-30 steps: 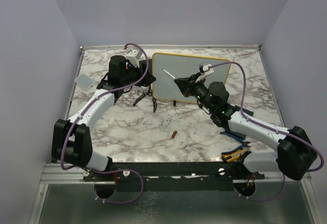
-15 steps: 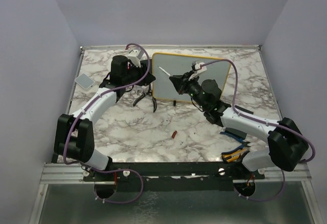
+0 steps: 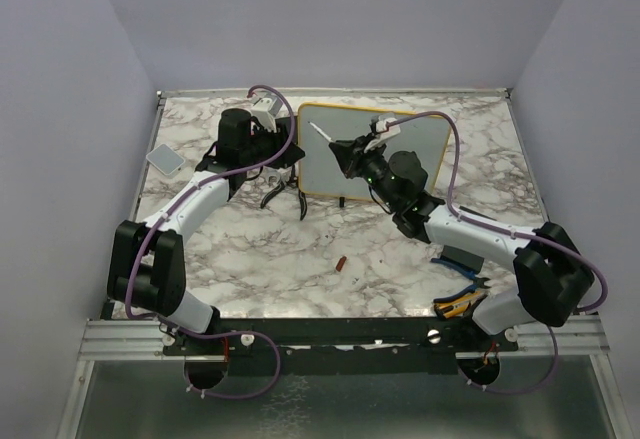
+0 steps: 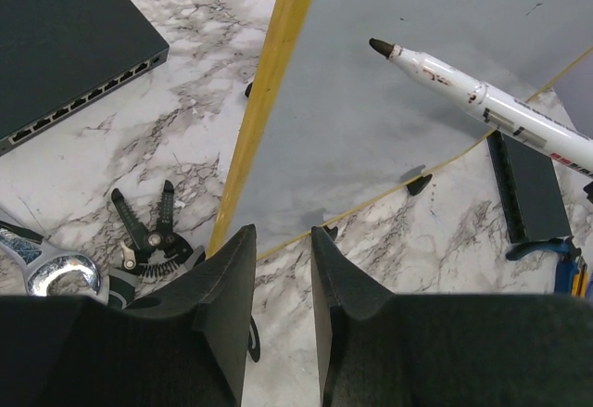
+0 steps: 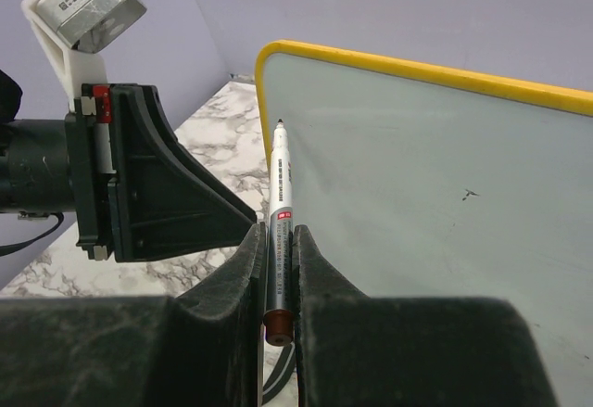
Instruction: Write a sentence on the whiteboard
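Note:
The whiteboard [image 3: 425, 144] with its yellow frame stands tilted at the back middle of the table; its face [image 4: 389, 101] [image 5: 445, 166] carries only tiny specks, and no words of the sentence show. My right gripper [image 3: 352, 156] [image 5: 278, 240] is shut on a white marker [image 3: 322, 135] [image 5: 280, 184] [image 4: 482, 101]. The uncapped dark tip points at the board's upper left corner, just off the surface. My left gripper [image 3: 288, 162] [image 4: 283, 240] hangs mostly closed beside the board's left edge, over bare marble near its lower left corner, with nothing between the fingers.
A wire stripper [image 3: 283, 194] [image 4: 148, 231] lies by the board's lower left corner. A black box [image 4: 65, 45] sits left of it, and another [image 4: 528, 184] to the board's right. A grey pad [image 3: 165, 158], a small red cap [image 3: 342, 262] and hand tools [image 3: 460, 299] are also there.
My right arm has carried the marker left and up across the board, bringing its tip toward the upper left corner. The left arm has barely shifted.

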{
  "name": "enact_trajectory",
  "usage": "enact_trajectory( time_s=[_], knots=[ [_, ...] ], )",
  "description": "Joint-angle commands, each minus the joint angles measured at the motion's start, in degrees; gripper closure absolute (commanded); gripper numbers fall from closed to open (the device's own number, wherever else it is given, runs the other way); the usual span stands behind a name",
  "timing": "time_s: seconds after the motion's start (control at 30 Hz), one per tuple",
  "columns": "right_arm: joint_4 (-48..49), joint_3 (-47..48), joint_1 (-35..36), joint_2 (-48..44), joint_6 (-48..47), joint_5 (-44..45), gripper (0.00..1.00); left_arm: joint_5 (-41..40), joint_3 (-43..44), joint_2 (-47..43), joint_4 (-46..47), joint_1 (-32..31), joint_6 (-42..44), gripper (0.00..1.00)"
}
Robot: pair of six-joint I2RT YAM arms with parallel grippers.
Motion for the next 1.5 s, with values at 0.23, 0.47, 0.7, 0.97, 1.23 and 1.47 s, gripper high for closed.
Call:
enact_trajectory(
  time_s=[0.23, 0.47, 0.7, 0.97, 1.23, 1.47],
  knots=[
    [2.20, 1.74, 0.61, 1.95, -1.54, 3.54, 1.00, 1.92, -0.29, 0.78, 1.52, 0.01, 0.04, 0.70],
    [1.81, 0.96, 0.71, 1.91, -1.56, 4.76, 1.00, 1.92, -0.33, 0.42, 1.56, 0.04, 0.16, 0.71],
    [1.03, -0.12, 1.09, 1.50, -1.44, 5.60, 1.00, 1.79, -0.33, 0.06, 1.60, 0.00, 0.18, 0.71],
    [0.38, -1.17, 1.46, 1.35, -1.07, 5.95, 1.00, 1.83, -0.42, -0.54, 1.61, 0.06, 0.19, 0.71],
    [-0.17, -2.16, 1.89, 0.89, -0.96, 6.84, 1.00, 1.66, -0.50, -0.91, 1.61, 0.05, 0.32, 0.71],
    [-0.50, -2.12, 1.99, 0.89, -1.01, 7.11, 1.00, 1.57, -0.59, -1.24, 1.59, 0.03, 0.39, 0.70]
  ],
)
